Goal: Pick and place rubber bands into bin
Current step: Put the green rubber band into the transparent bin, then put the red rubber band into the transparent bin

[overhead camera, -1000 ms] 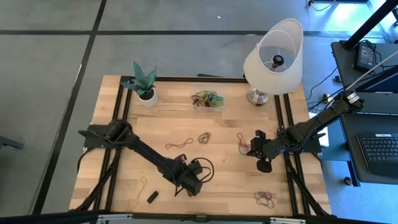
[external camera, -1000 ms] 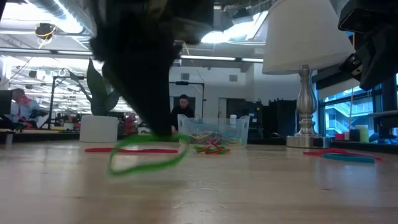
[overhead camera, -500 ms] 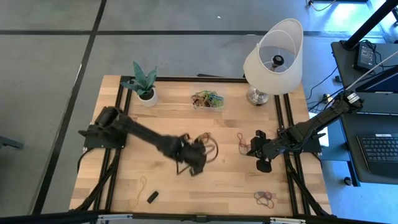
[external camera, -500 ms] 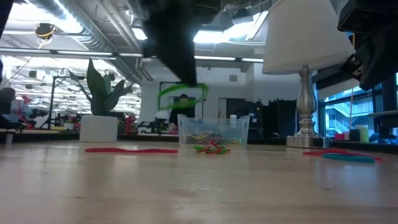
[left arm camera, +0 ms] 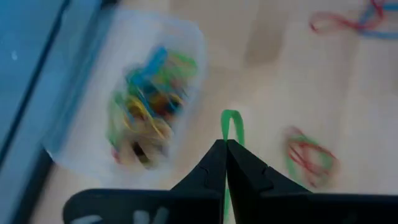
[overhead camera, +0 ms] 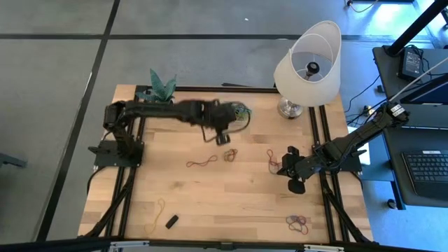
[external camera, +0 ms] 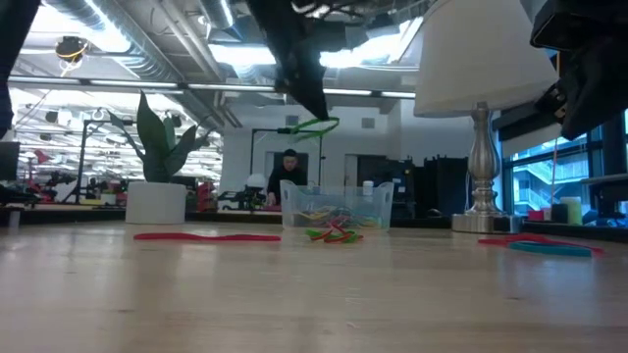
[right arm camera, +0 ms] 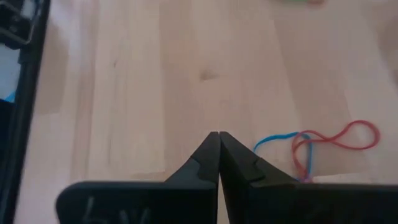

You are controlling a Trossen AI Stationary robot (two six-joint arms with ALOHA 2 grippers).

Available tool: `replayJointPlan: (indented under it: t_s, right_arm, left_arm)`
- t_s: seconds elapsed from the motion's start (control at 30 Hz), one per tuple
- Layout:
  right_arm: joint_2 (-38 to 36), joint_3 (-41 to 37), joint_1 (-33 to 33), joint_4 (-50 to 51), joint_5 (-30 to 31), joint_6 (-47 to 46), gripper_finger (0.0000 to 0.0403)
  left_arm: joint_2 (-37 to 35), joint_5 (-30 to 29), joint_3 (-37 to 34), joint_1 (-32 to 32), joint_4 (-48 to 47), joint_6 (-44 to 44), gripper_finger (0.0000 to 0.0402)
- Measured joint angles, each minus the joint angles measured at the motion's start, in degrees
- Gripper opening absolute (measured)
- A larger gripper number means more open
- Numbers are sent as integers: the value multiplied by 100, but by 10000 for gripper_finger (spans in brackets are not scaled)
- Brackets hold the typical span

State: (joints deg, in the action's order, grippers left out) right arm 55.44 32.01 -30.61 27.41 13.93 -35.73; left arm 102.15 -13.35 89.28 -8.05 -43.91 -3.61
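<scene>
My left gripper (left arm camera: 226, 146) is pinched tight on a green rubber band (left arm camera: 231, 127), carried in the air just at the 6 o'clock side of the bin (overhead camera: 235, 112), which sits at about 12 o'clock on the table (overhead camera: 245, 189). In the low view the band (external camera: 312, 126) hangs above the bin's rim (external camera: 339, 188), well clear of it.

What worries me: I judge I am not yet squarely over the opening. If I let go here, the light loop could drop on the near wall or on the wood beside the tub. It may also cling to my fingertips instead of falling, since only a thin bit of it is nipped. Coming down too low could nudge the light, clear tub, and the lamp (overhead camera: 308, 63) stands close at its 3 o'clock side.

The bin already holds a tangled heap of bands (left arm camera: 146, 102) in green, yellow, red and blue. Nothing else is in it that I can see.

Loose bands still lie on the table: a red one (overhead camera: 201, 162) near centre, a cluster (overhead camera: 297, 222) at 5 o'clock, and yellow ones (overhead camera: 155, 215) at 7 o'clock. My right gripper (right arm camera: 217, 140) is closed and empty, waiting at 3 o'clock near a red and blue band (right arm camera: 317, 143).
</scene>
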Motion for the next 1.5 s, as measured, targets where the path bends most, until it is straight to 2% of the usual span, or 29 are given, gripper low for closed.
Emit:
replayJointPlan:
  t_s: [0.3,0.47,0.63,0.73,0.93,1.3,1.5]
  right_arm:
    - [0,2,144,25,1090,-453,10]
    - [0,2,416,65,1217,-715,10]
    - [0,2,674,58,1229,-784,10]
    - [0,2,832,58,1227,-929,10]
    - [0,2,1055,56,1226,-1062,10]
    - [0,2,1224,59,1215,-1044,10]
    - [0,2,1224,95,1209,-1023,10]
  left_arm:
    - [783,720,826,-1328,235,2092,2]
    - [1413,1121,1081,-1646,193,3091,2]
    - [1935,1276,1118,-1723,176,3755,2]
    - [2135,1496,1118,-1716,162,3836,2]
    - [2278,1462,1118,-1627,211,4108,15]
    - [2159,1233,1118,-1629,216,3913,108]
    - [1802,1081,1118,-1627,211,3511,133]
